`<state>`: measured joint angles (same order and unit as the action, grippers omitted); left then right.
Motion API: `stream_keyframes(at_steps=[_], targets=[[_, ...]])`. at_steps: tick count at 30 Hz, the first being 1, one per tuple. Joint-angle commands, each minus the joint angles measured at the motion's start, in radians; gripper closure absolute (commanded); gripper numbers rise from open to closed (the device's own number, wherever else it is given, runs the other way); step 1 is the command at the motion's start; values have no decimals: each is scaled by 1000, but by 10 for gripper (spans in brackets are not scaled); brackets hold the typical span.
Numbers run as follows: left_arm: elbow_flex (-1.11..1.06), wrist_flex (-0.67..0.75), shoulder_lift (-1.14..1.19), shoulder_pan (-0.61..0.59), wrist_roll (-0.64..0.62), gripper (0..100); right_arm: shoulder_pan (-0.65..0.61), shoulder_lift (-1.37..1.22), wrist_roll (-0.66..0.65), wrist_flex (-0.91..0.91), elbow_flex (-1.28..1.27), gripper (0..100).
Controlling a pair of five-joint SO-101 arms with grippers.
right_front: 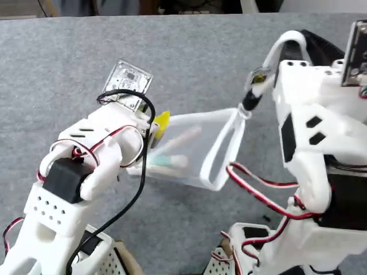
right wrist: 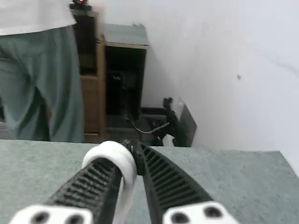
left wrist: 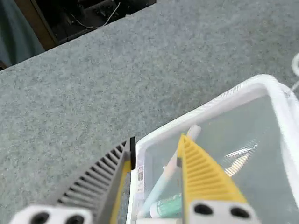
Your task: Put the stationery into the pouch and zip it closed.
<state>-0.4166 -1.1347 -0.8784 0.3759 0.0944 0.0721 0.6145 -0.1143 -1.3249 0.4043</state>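
Pens (right_front: 172, 161) lie inside the pouch (right_front: 198, 150); zipping remains; my right gripper (right wrist: 135, 151) pinches its strap (right wrist: 110, 157); left gripper (left wrist: 156, 144) sits at the opposite end, grip unclear; next I must catch the zip.

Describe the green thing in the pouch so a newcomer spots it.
On the grey table, a clear white-trimmed pouch sits between the arms. Inside, by the left gripper, is the stubby green item, beside a longer pale pen.
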Motion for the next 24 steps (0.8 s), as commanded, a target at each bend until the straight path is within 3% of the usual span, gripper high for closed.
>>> stream_keyframes(at_steps=[1,12,24], targets=[[61,17,-21,-1,14,825,-104,18,-8,40,64,986],[61,15,-25,28,55,830,-302,15,-11,100,222,986],[59,15,-25,33,48,830,-311,19,-5,-46,458,986]])
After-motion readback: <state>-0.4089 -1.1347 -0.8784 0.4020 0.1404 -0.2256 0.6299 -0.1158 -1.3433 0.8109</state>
